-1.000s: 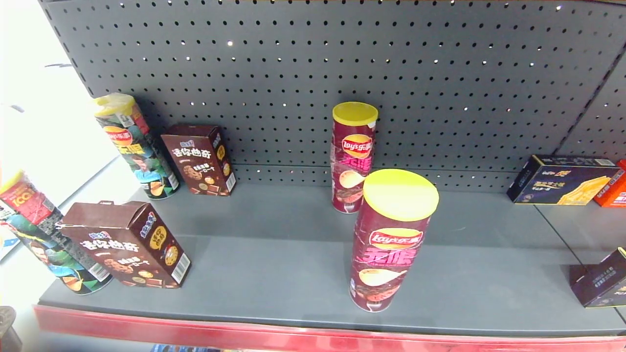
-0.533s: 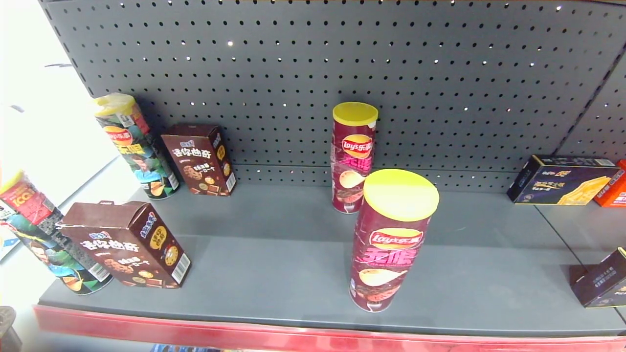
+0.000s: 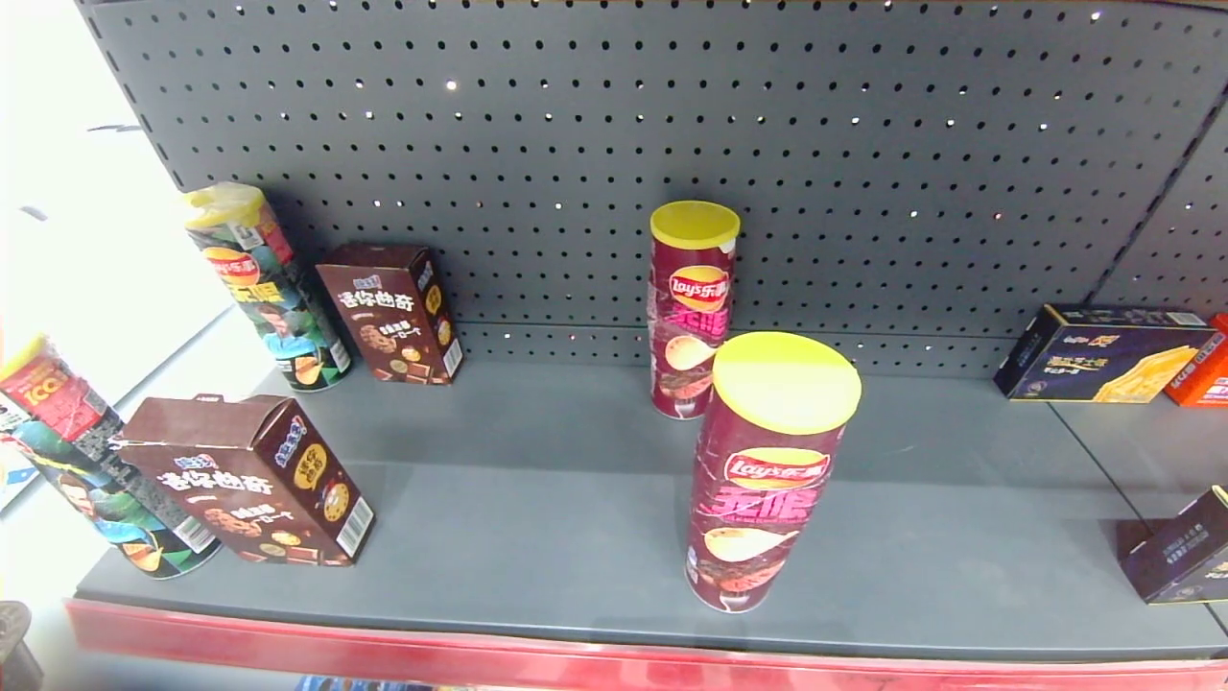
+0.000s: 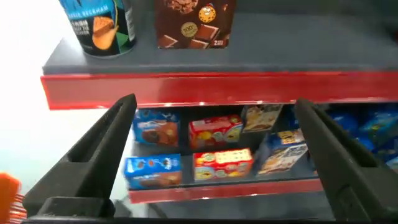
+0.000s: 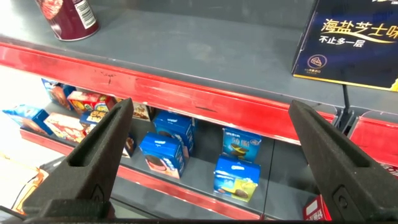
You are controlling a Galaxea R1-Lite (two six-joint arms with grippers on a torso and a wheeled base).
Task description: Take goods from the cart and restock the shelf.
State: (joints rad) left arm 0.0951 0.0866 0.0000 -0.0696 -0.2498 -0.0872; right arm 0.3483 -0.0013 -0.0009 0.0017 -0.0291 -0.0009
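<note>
On the grey shelf (image 3: 537, 518) two maroon chip cans with yellow lids stand upright, one near the front (image 3: 763, 480) and one by the back panel (image 3: 693, 307). Brown cookie boxes (image 3: 249, 480) (image 3: 393, 312) and dark chip cans (image 3: 264, 288) (image 3: 86, 461) stand at the left. My left gripper (image 4: 214, 102) is open and holds nothing, below and in front of the red shelf edge (image 4: 217, 87), under a brown box (image 4: 193, 22). Also open with nothing in it, my right gripper (image 5: 211, 104) hangs before the red edge (image 5: 186, 93), between a maroon can (image 5: 68, 17) and a dark blue box (image 5: 354, 43).
Dark blue boxes (image 3: 1103, 365) (image 3: 1175, 557) and an orange box (image 3: 1211, 374) sit at the shelf's right. A perforated grey panel (image 3: 614, 144) backs the shelf. The lower shelf holds several small biscuit boxes (image 4: 214, 149) (image 5: 165, 152). Bare shelf lies between the cookie boxes and the cans.
</note>
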